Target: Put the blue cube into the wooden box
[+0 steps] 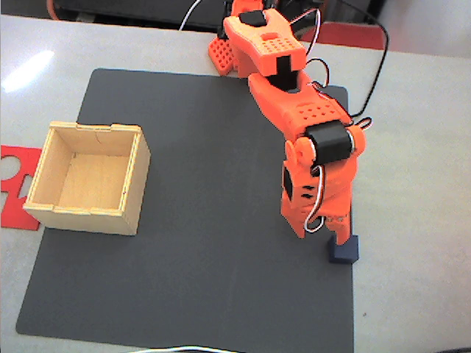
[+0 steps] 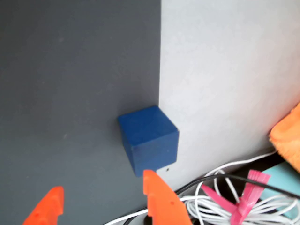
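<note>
While the blue cube (image 2: 149, 138) sits on the dark mat's (image 1: 199, 220) edge, gripper (image 2: 101, 197) part open just beside it, wooden box (image 1: 136, 173) far off.

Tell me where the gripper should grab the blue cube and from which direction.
Grip the blue cube across two opposite flat side faces, coming straight down from above. It sits flat, straddling the dark mat's edge, with free space all around. The gripper is open just beside it, so it probably needs shifting until the fingers straddle the cube.
</note>
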Robot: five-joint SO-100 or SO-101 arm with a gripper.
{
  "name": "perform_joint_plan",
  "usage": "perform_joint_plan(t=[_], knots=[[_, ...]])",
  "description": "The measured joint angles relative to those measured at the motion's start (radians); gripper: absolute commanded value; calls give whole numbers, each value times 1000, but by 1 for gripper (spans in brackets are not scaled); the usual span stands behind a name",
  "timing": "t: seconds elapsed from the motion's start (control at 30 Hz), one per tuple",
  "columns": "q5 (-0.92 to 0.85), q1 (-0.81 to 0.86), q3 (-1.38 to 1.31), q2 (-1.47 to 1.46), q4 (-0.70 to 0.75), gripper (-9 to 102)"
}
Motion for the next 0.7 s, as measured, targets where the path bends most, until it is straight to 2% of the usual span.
perform_joint_plan(t=[0.37, 0.7], knots=[[-129, -21, -3, -8, 0, 21], [-130, -44, -83, -92, -44, 22]])
